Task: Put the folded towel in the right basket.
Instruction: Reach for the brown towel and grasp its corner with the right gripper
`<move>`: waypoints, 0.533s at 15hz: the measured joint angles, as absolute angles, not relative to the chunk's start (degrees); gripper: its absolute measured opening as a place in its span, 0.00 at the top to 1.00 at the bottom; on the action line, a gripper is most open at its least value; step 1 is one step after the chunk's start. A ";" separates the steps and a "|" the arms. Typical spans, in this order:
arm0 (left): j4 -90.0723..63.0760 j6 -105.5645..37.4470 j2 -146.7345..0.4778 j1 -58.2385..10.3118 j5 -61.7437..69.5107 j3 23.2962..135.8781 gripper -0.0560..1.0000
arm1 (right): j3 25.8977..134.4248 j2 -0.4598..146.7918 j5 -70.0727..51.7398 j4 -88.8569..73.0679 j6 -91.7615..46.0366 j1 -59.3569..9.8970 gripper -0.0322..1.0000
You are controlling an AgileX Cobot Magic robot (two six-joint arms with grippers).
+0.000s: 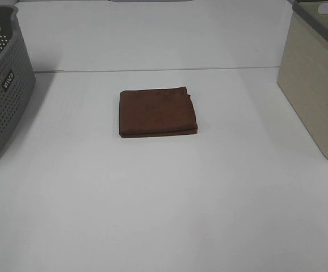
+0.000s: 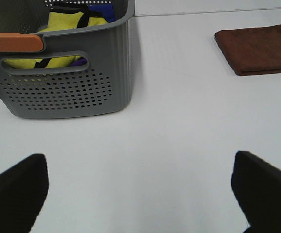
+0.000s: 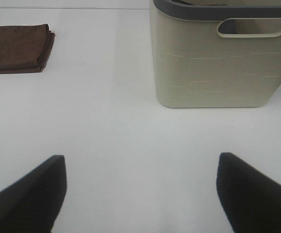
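A brown folded towel (image 1: 158, 112) lies flat in the middle of the white table; it also shows in the left wrist view (image 2: 257, 49) and the right wrist view (image 3: 16, 47). The right basket (image 1: 317, 79) is beige with a grey rim and stands at the table's right edge; the right wrist view (image 3: 218, 58) shows its side and handle slot. My left gripper (image 2: 140, 194) is open and empty, well short of the towel. My right gripper (image 3: 140, 194) is open and empty, near the beige basket. Neither gripper shows in the exterior high view.
A grey perforated basket (image 1: 2, 85) stands at the table's left edge; the left wrist view (image 2: 67, 73) shows yellow and blue cloth inside it. The white table (image 1: 164, 215) stretches between the two baskets.
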State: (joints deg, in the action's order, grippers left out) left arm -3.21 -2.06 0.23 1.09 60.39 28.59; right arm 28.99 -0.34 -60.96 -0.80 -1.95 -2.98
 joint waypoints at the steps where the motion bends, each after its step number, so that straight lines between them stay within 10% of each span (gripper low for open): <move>1: -3.21 -2.06 0.23 1.09 60.39 28.59 0.03 | 28.99 -0.34 -60.96 -0.80 -1.95 -2.98 0.19; 8: -3.21 -2.06 0.23 1.09 60.39 28.59 0.03 | 28.99 -0.34 -60.96 -0.80 -1.95 -2.98 0.19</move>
